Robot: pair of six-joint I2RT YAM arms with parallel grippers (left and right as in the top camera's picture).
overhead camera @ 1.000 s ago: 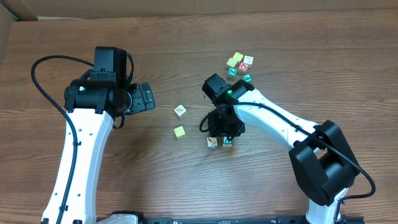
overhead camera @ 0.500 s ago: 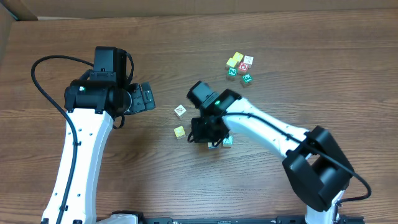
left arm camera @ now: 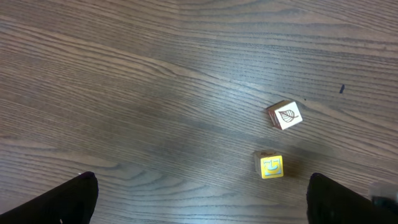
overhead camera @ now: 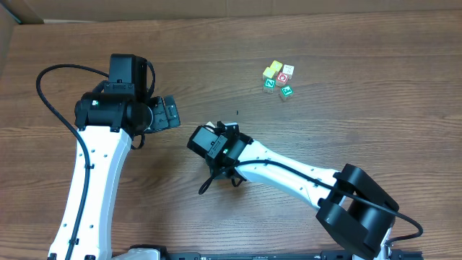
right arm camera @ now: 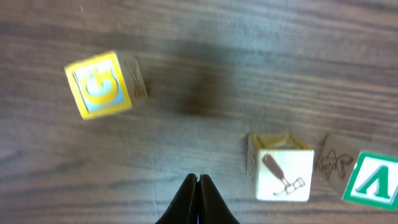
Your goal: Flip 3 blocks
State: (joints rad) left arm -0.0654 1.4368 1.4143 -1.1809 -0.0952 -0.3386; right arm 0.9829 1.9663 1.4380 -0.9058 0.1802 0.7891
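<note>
Leftward since a second ago, the right arm has swung over the loose blocks, hiding them in the overhead view. Its wrist view shows a yellow G block (right arm camera: 99,85) up-left, and a hammer block (right arm camera: 280,169) just beside a green-letter block (right arm camera: 374,180) at lower right, all on the tabletop (right arm camera: 217,50). The right gripper (right arm camera: 199,182) has its jaws pressed together, near the hammer block. The left gripper (left arm camera: 200,193) has its jaws spread, with a leaf block (left arm camera: 285,115) lying ahead. A cluster of cubes (overhead camera: 278,78) sits well apart.

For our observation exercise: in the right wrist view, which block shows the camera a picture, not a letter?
The white block with the brown hammer; the yellow block shows G, the green-edged block a letter.
</note>
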